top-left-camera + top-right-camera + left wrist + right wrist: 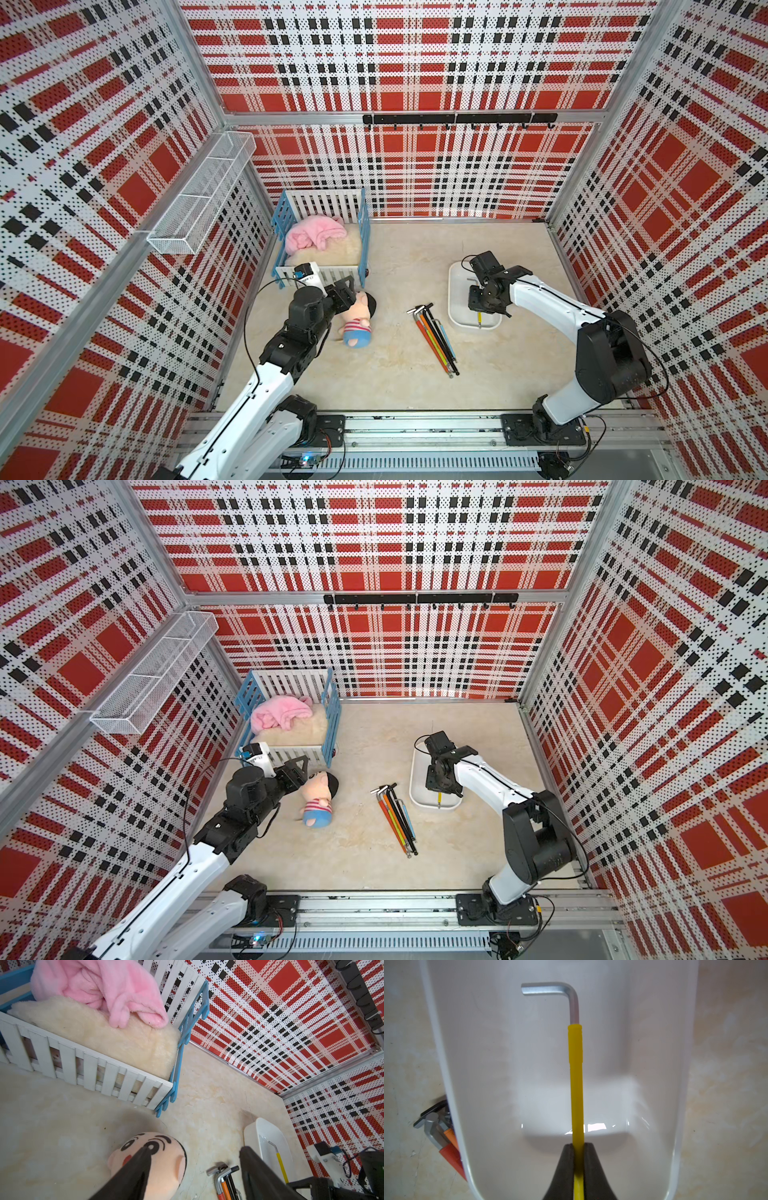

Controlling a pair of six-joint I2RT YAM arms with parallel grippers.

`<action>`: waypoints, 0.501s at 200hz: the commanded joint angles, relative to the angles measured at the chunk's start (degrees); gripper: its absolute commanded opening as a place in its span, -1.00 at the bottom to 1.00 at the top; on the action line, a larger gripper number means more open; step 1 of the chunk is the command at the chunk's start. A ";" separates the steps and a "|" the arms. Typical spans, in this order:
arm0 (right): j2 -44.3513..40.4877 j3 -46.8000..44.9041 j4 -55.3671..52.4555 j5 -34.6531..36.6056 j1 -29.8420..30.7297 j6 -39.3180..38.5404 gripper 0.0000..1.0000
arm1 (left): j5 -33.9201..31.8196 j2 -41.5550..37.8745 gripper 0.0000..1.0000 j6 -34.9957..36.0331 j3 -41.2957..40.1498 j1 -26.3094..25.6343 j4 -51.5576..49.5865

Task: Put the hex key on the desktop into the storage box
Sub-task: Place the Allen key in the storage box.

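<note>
A hex key [575, 1064] with a yellow sleeve and a bent steel end hangs inside the white storage box [467, 1064], and my right gripper [579, 1145] is shut on its sleeve. In both top views the right gripper [484, 309] [442, 789] is over the storage box [455, 282] [415, 771], with the key's tip [478, 319] showing below it. A bundle of several coloured hex keys [434, 336] [395, 816] lies on the beige desktop [415, 257] just left of the box. My left gripper [196, 1148] [349, 291] is open, one finger lying over a doll's face.
A plush doll [359, 318] lies on the desktop by the left gripper. Behind it stands a blue-and-white toy crib [320, 245] holding a pink blanket [313, 237]. A white wire-mesh basket [203, 195] hangs on the left wall and a black hook rail [457, 119] on the back wall.
</note>
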 commanded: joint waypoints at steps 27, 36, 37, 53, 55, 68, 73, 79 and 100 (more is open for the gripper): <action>4.79 2.63 0.74 0.36 -2.08 -2.19 -1.00 | 2.96 1.02 0.46 3.17 -0.14 0.52 2.20; 5.68 2.72 0.74 0.71 -2.24 -2.24 -1.00 | 2.86 0.77 0.46 3.88 -0.14 0.61 2.20; 5.73 2.72 0.74 0.69 -2.21 -2.27 -1.00 | 2.86 0.74 0.46 3.99 -0.14 0.66 2.20; 6.62 2.47 1.23 1.33 -2.54 -2.31 -1.00 | 2.85 0.07 0.46 5.60 -0.31 0.92 2.21; 6.75 2.39 1.33 1.41 -2.60 -2.37 -1.00 | 2.86 -0.04 0.46 5.82 -0.38 0.95 2.21; 7.15 2.26 1.94 1.94 -2.71 -2.48 -1.00 | 2.79 -0.67 0.48 7.01 -0.64 1.22 2.21; 7.41 2.27 2.09 2.07 -2.71 -2.65 -1.00 | 2.82 -0.98 0.49 7.37 -0.74 1.38 2.21; 7.61 2.37 2.19 2.32 -2.85 -2.67 -1.00 | 2.86 -1.26 0.49 7.63 -0.95 1.55 2.21; 8.25 2.46 2.59 3.13 -3.09 -2.93 -1.00 | 3.01 -1.68 0.49 8.45 -1.54 2.18 1.97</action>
